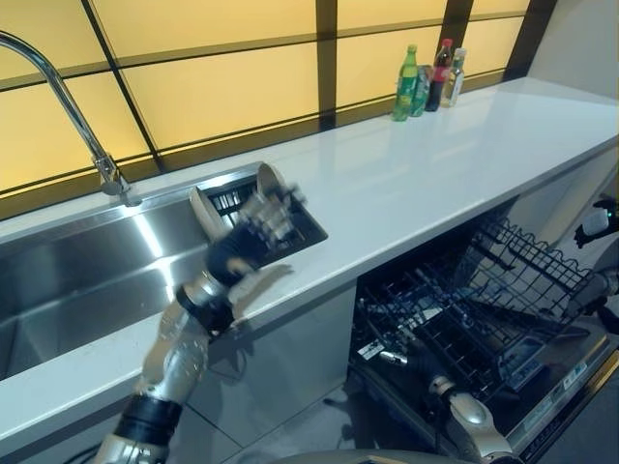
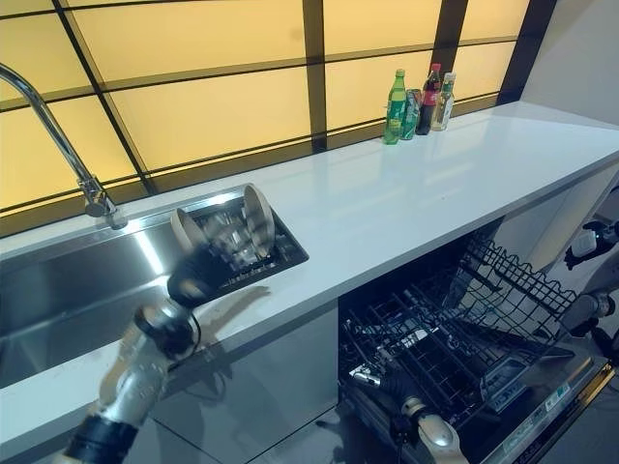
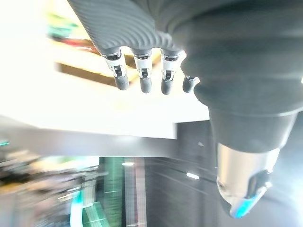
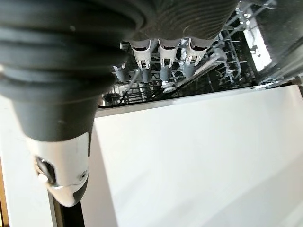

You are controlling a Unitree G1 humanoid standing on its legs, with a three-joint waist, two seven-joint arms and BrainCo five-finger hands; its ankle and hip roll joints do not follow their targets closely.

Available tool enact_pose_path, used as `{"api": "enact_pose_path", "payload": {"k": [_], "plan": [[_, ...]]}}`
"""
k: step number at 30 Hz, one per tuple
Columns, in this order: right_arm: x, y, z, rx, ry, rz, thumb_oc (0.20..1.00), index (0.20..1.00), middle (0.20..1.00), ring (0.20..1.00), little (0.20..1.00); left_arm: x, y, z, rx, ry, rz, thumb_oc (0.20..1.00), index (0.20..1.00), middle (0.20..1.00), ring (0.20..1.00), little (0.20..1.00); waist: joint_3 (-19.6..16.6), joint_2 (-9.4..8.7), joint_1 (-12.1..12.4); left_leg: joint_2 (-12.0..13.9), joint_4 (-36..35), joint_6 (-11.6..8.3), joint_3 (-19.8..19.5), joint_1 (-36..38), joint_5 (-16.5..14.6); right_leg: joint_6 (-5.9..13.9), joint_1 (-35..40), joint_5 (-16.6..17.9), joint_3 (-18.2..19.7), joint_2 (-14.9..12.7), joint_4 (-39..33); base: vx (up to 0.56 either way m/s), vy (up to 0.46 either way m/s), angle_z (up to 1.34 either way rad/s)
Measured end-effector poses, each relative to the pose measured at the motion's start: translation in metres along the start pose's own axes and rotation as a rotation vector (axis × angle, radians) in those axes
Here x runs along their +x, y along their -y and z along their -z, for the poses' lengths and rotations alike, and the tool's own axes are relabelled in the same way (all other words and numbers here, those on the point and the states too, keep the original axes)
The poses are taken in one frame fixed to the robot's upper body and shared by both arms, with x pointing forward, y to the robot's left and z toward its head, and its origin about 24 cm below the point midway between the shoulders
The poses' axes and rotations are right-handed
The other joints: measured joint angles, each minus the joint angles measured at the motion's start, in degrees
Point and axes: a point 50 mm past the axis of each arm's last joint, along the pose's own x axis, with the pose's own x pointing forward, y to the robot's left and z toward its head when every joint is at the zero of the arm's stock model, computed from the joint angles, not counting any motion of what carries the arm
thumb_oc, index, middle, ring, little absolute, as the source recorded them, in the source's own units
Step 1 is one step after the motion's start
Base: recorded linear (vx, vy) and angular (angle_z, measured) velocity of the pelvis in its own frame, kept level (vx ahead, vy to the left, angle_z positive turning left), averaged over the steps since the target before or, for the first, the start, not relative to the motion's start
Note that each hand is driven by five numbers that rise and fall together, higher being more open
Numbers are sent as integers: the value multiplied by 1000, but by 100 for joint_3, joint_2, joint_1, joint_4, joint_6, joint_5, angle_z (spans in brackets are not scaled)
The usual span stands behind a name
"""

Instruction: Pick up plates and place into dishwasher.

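— Plates' position?
— Two pale round plates [image 2: 257, 218] stand on edge in a dark wire rack [image 1: 302, 228] at the right end of the stainless steel sink [image 1: 77, 280].
— Left hand?
— The left hand [image 1: 259, 227] hovers at those plates, fingers [image 3: 143, 80] relaxed, holding nothing.
— Right hand?
— The right hand [image 4: 163, 59] hangs by the open dishwasher's black wire basket [image 1: 503, 290], fingers slack and empty.

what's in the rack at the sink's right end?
Two plates stand upright in the dark sink rack, one at each end. The left hand hovers in front and hides what lies between them.
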Motion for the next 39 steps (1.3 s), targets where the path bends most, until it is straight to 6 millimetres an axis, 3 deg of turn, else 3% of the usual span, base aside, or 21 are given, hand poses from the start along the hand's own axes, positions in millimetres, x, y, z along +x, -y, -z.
{"api": "enact_pose_path", "payload": {"k": [4,7,10,12,15,17,19,23,30,34,39], "plan": [[-2,0,2,0,-6,2,1000,1000,1000,1000,1000,14,-18,-37,140,96,-96,1000,1000,1000,1000,1000,-3,-6,-16,2,0,-5,-4,1,5,-1,5,0,-8,0,0,52,35,1],[-1,2,-5,41,39,23,1000,1000,1000,1000,1000,14,-48,-69,391,136,-313,1000,1000,1000,1000,1000,-16,16,-28,-4,0,-9,2,9,8,-1,10,1,-8,-5,0,45,74,0],[2,-2,-27,52,153,22,1000,1000,1000,1000,1000,-7,-86,-111,833,115,-642,1000,1000,1000,1000,1000,-19,37,-157,5,-1,-9,12,6,7,-3,9,0,-8,-2,-1,42,77,0],[2,-3,-47,37,242,10,1000,1000,1000,1000,1000,-17,-98,-142,1135,47,-745,1000,1000,1000,1000,1000,-19,35,-194,-1,-2,-8,32,-4,4,-3,-9,0,-7,-10,-2,35,82,-3],[-1,5,-61,15,307,19,1000,1000,1000,1000,1000,-18,-100,-168,1485,-13,-754,1000,1000,1000,1000,1000,-25,26,-289,-21,-2,-8,39,-15,4,-4,-16,1,-3,-35,0,47,89,3],[-8,19,-65,-8,316,42,1000,1000,1000,1000,1000,-11,-97,-183,1875,-163,-592,1000,1000,1000,1000,1000,-25,22,-289,-35,-2,-5,71,-24,1,2,-25,0,0,-52,0,58,106,0],[-13,30,-68,-28,323,60,1000,1000,1000,1000,1000,-10,-98,-181,2061,-312,-435,1000,1000,1000,1000,1000,-9,56,-308,-26,-2,-6,194,-23,2,12,-27,5,8,-71,1,55,111,-3],[-22,48,-78,-76,329,63,1000,1000,1000,1000,1000,-24,-110,-163,2248,-658,-187,1000,1000,1000,1000,1000,22,162,-322,-46,-2,-30,360,-53,26,64,-99,37,109,-101,1,21,98,-11],[-27,60,-85,-114,325,69,1000,1000,1000,1000,1000,-60,-126,-123,2232,-1241,216,1000,1000,1000,1000,1000,71,150,-464,-53,-2,-13,470,-124,52,69,-219,76,185,-106,1,17,71,-7],[-27,61,-85,-105,326,72,1000,1000,1000,1000,1000,-69,-130,-111,2176,-1405,354,1000,1000,1000,1000,1000,151,185,-520,-54,-1,-13,491,-117,52,75,-230,84,221,-105,1,22,57,-4],[-28,63,-87,-104,328,75,1000,1000,1000,1000,1000,-73,-137,-117,2167,-1465,309,1000,1000,1000,1000,1000,280,246,-631,-55,-1,-13,505,-118,53,77,-237,92,238,-103,1,2,34,-1]]}}
